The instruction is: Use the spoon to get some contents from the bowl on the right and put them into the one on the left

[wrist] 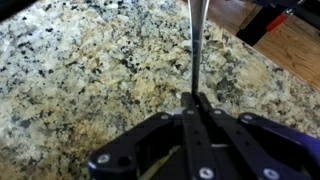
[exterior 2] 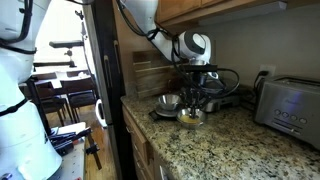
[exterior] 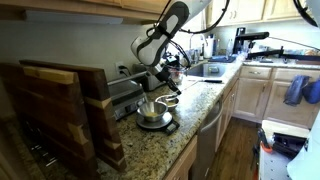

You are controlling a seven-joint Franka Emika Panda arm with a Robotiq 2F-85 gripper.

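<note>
Gripper [wrist: 195, 103] clamped fully on thin spoon [wrist: 197, 40] handle, above granite counter [wrist: 90, 70]. Risk: handle swivels in pinch; scoop would spill.

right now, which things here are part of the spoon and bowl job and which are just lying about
In the job: gripper, shut on the spoon; nearer bowl; second bowl behind it.
Lying about: toaster; wooden boards; blue cloth.

White arm [exterior: 168, 27] arched downward, pincer [wrist: 195, 99] tilted, jaws pinched tight on the thin spoon [wrist: 197, 45]
</note>
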